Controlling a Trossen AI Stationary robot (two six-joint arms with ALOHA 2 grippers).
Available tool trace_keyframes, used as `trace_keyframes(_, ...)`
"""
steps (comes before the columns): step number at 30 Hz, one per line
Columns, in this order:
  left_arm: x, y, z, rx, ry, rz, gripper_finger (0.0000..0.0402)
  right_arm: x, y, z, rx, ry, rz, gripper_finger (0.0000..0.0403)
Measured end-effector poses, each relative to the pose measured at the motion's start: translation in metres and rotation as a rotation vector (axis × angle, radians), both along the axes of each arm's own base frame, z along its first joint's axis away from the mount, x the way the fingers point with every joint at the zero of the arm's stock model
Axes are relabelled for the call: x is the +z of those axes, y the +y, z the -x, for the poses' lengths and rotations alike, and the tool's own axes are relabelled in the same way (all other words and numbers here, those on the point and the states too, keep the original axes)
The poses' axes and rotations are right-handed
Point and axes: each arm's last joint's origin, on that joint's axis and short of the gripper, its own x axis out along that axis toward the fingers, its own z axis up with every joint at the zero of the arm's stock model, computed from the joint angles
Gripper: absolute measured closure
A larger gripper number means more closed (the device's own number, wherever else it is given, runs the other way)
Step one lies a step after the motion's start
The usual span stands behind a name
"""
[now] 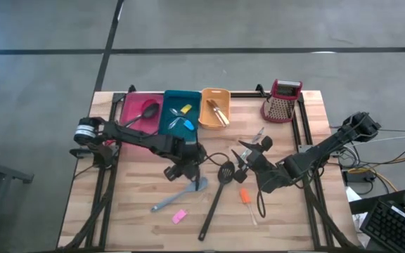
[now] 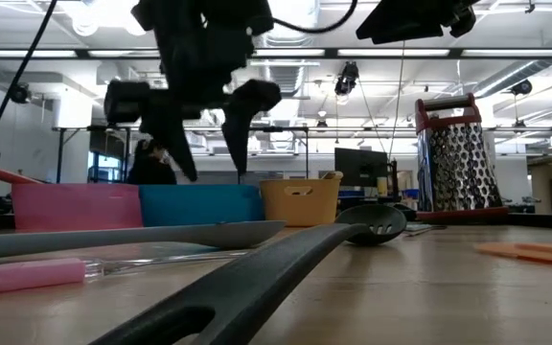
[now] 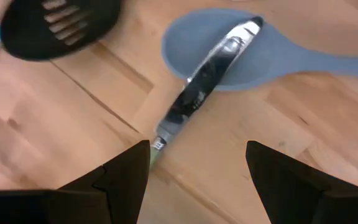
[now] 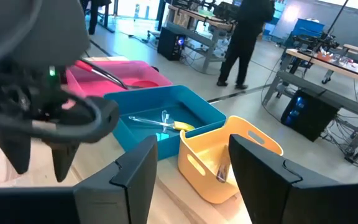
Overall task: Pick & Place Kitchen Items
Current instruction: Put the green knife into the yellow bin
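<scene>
My left gripper (image 1: 183, 171) hangs open above the table's middle (image 2: 209, 144). Straight below it (image 3: 197, 149) lies a small knife with a shiny blade (image 3: 207, 78). The blade rests across the head of the grey spatula (image 3: 260, 56), which lies flat on the wood (image 1: 178, 197). The long black slotted spoon (image 1: 216, 200) lies just to their right, its head (image 3: 58, 25) near the knife. My right gripper (image 1: 250, 149) is open and empty (image 4: 191, 168), held above the table right of the spoon and facing the bins.
A pink bin (image 1: 140, 111), a teal bin (image 1: 181, 112) and an orange bin (image 1: 214, 107) stand along the far edge, each holding utensils. The box grater (image 1: 283, 102) stands far right. An orange tool (image 1: 245, 196) and a pink tool (image 1: 179, 216) lie near the front. A person (image 4: 247, 37) stands beyond the table.
</scene>
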Motion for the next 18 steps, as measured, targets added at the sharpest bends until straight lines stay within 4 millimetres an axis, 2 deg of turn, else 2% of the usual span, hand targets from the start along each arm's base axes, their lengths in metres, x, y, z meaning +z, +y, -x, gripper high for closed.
trace_keyframes(6, -0.009, 0.001, -0.001, -0.047, -0.048, -0.020, 0.0133, 0.000, 0.000, 0.000, 0.000, 0.000, 0.000, 0.0229)
trace_keyframes(10, -0.006, 0.000, -0.006, -0.079, -0.097, -0.033, 0.0133, 0.000, 0.000, 0.000, 0.000, 0.000, 0.000, 0.0236)
trace_keyframes(18, -0.013, 0.003, -0.010, -0.072, -0.096, -0.044, 0.0133, 0.000, 0.000, 0.000, 0.000, 0.001, 0.001, 0.0219)
